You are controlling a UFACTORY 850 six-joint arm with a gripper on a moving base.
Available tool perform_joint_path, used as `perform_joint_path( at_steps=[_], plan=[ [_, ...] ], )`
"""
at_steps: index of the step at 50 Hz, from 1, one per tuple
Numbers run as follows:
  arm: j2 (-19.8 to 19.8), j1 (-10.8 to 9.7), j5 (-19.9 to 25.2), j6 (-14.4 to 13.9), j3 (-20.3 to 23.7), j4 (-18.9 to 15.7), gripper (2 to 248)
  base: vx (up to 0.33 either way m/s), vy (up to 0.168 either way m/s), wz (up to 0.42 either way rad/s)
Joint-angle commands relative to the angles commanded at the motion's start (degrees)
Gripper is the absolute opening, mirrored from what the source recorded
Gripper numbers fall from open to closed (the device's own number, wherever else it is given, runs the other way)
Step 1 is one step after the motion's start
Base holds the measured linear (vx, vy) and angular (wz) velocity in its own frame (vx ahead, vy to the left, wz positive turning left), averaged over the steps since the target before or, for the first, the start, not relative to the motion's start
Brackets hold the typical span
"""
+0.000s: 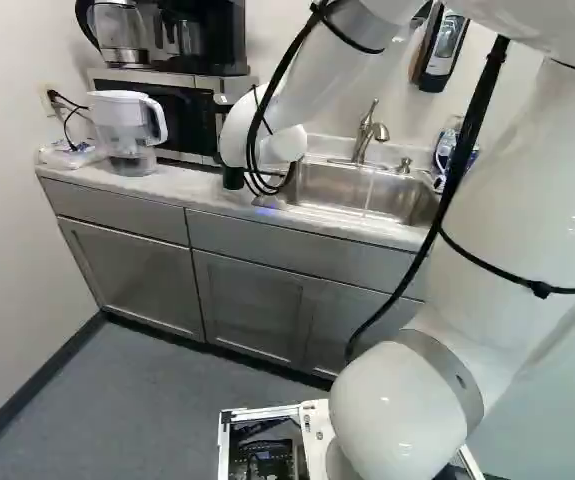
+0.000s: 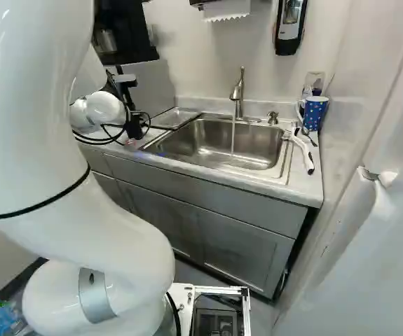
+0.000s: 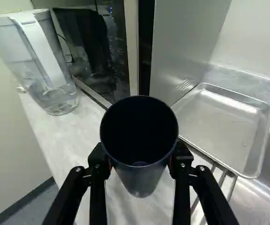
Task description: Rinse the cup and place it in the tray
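Cup is pinched in the gripper, one finger on each side of it, with its open mouth facing the wrist camera. It's dark all over and is being held above or on the countertop, near the tray; whether the base is touching down can't really be told, since the cup is mostly blocked by the arm in the base views. So yeah, fingers are closed up against it from both sides, spread about as far as the cup is wide.

The shallow metal tray is set by the side of the microwave, right next to the sink. Water is being run from the faucet straight into the sink. Past the other side of the cup, a clear pitcher with a white handle is parked on the countertop, in front of the microwave. At the right of the right base view, a blue dotted mug is placed behind a white-handled brush, with a soap dispenser nearby.
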Motion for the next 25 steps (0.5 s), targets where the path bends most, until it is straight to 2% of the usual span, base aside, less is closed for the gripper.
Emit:
perform_joint_path(
  at_steps=[25],
  plan=[
    [0.55, -0.69, 0.0, 0.0, -0.85, 0.0, 126, 0.0, 0.0, 0.0]
  ],
)
